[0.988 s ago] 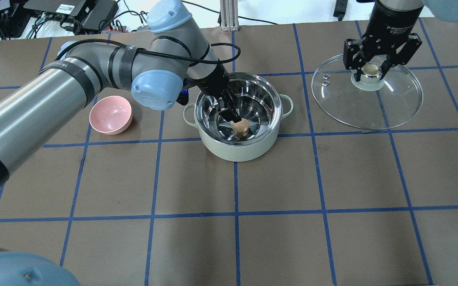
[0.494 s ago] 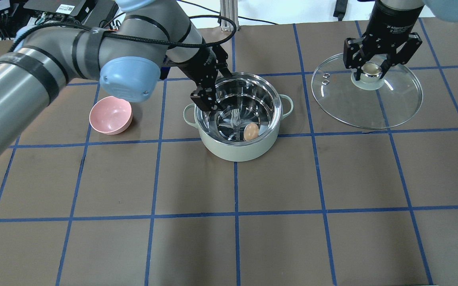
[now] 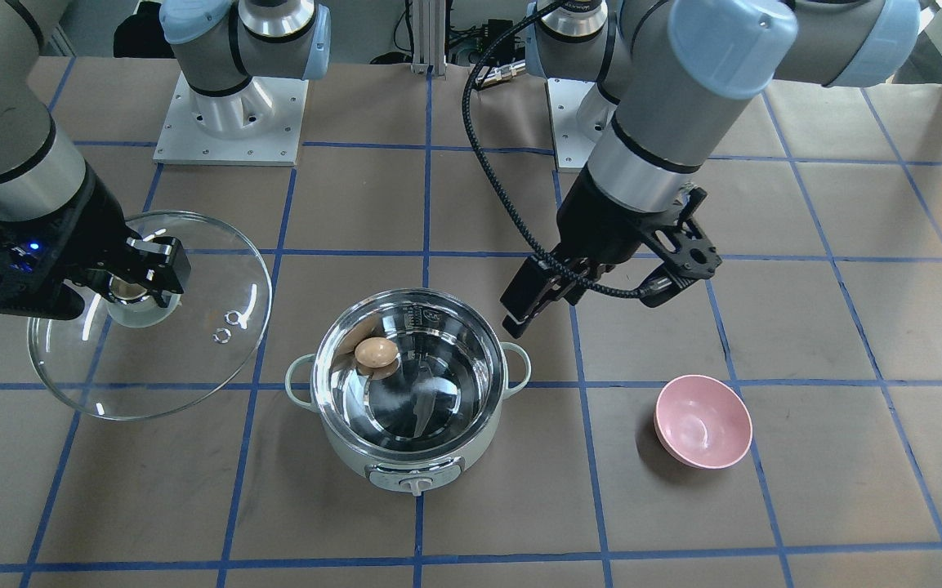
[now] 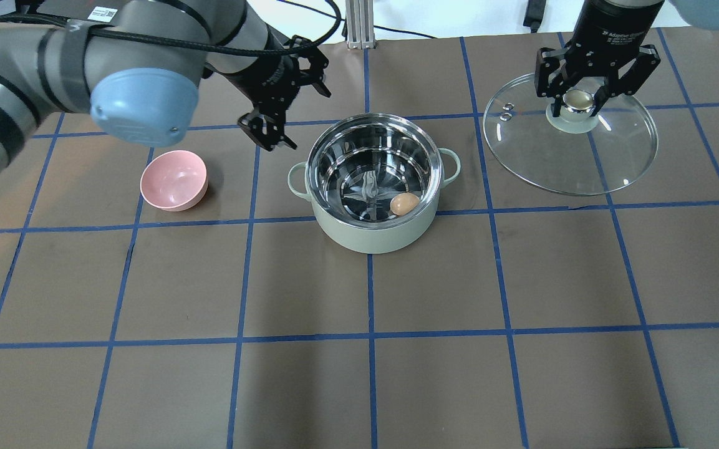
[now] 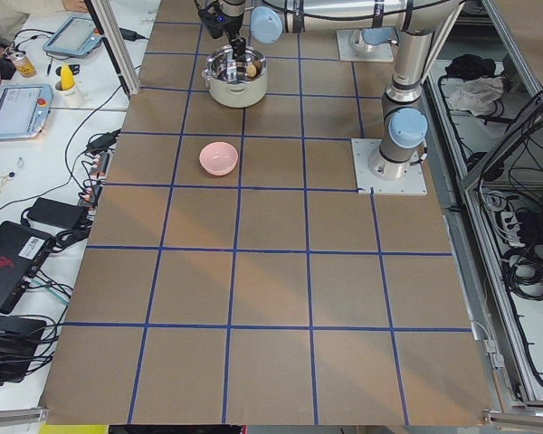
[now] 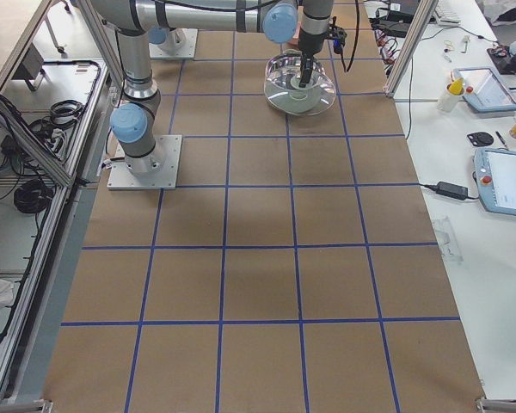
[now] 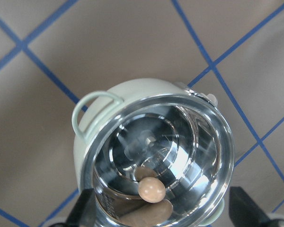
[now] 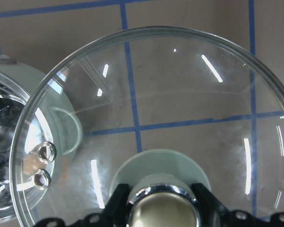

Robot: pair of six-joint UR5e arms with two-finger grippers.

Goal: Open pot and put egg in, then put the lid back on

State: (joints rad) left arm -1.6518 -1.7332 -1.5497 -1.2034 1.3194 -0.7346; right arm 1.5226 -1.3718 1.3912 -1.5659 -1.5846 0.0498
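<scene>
Egg point(image 4: 404, 204) lies inside the pot point(image 4: 371, 240), apart from my left tool point(image 4: 290, 109), which hangs wide open and empty beside the rim. My right tool point(image 4: 576, 106) is clamped on the lid point(image 4: 559, 168).

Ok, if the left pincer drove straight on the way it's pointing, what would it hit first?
Most likely the pot: in the wrist view its open mouth sits ahead of the left pincer, the egg inside. Rim or steel wall first; depth is unclear.
</scene>
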